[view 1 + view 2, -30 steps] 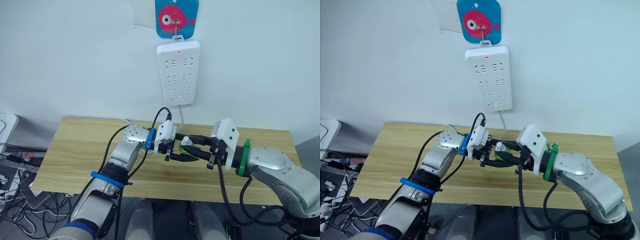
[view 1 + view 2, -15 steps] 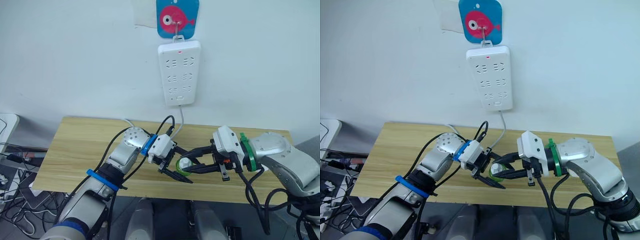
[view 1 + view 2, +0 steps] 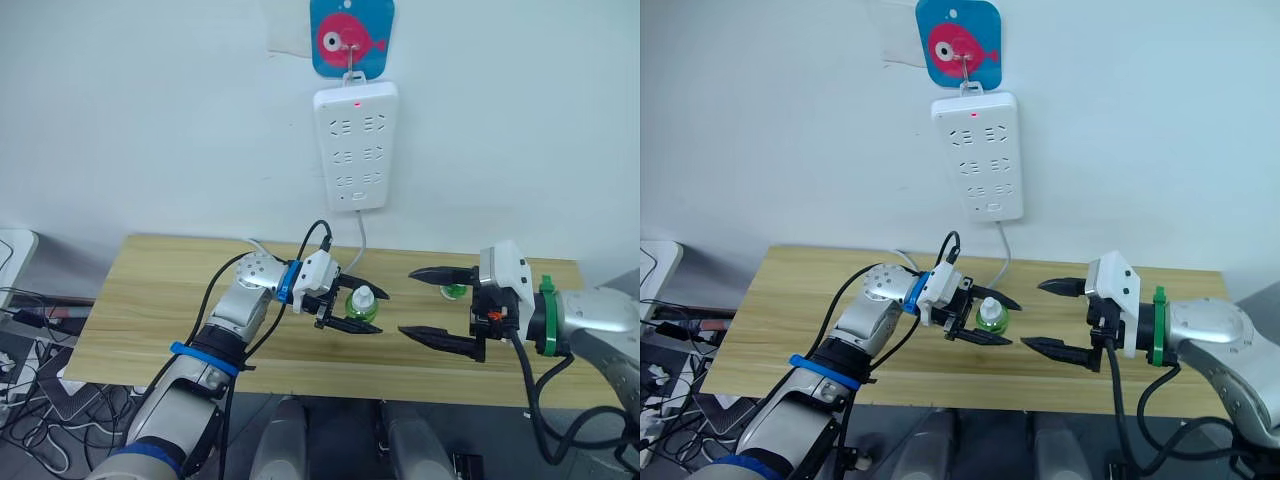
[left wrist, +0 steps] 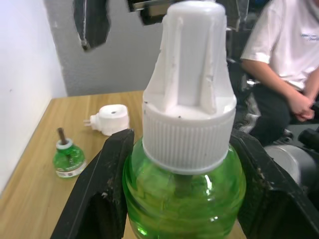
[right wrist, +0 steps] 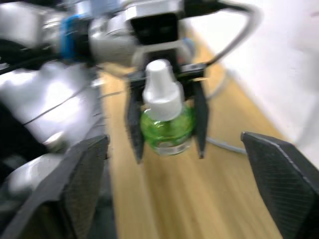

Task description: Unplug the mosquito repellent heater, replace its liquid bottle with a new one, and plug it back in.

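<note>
The left gripper (image 3: 358,306) is clamped on a green liquid bottle (image 3: 362,304) with a white ribbed cap, holding it upright above the wooden table (image 3: 150,290) — the two black fingers (image 4: 102,199) press against the bottle's round sides. The right gripper (image 3: 436,304) hangs well apart from it to the robot's right, its two fingers spread wide with nothing between them, pointing toward the bottle.

In the left wrist view, past the held bottle, the mosquito repellent heater (image 4: 110,118) lies on the table near the wall, a small white rounded unit with its metal prongs sticking out sideways and its round vent facing up. Near it on the table stands a second green bottle (image 4: 68,159), uncapped, with a dark wick rising from its white collar. In the left eye view a bit of green (image 3: 453,291) shows on the table behind the right gripper's upper finger.

A white power strip (image 3: 357,146) hangs on the wall above the table from a hook on a blue plaque with a pink fish (image 3: 350,36); a small red light glows near its top, and its cord (image 3: 359,246) drops down to the table — no plug sits in its sockets.

A person in a white shirt (image 4: 286,47) sits in the background of the left wrist view.
</note>
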